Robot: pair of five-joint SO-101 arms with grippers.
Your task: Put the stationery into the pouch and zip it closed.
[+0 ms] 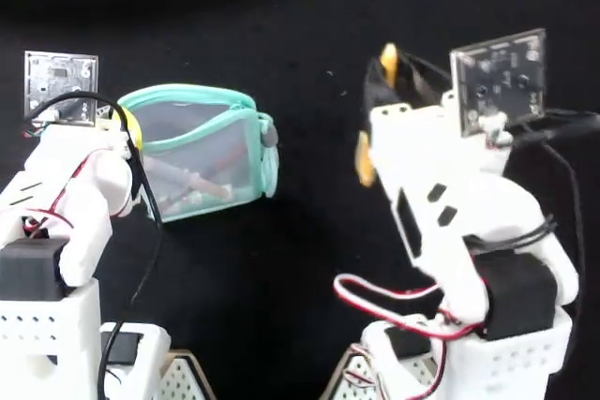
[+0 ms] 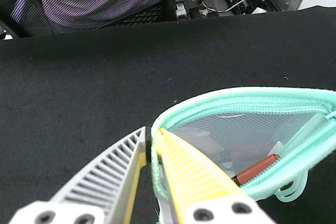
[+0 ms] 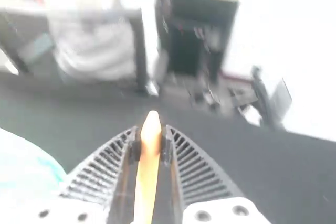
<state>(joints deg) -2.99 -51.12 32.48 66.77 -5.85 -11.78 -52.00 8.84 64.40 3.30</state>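
left gripper (image 2: 151, 136) pinches the pouch (image 2: 252, 98) rim; right gripper (image 3: 151, 123) is closed on an orange item.

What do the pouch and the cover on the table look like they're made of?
Pouch: see-through panel, probably soft plastic or fine mesh, since the stationery shows through it; the mint rim looks like woven zipper tape.
Table cover: black cloth, matte and slightly fuzzy, with lint specks.

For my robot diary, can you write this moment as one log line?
left gripper: shut on pouch rim | right gripper: shut on orange item | pouch: unzipped, pen inside
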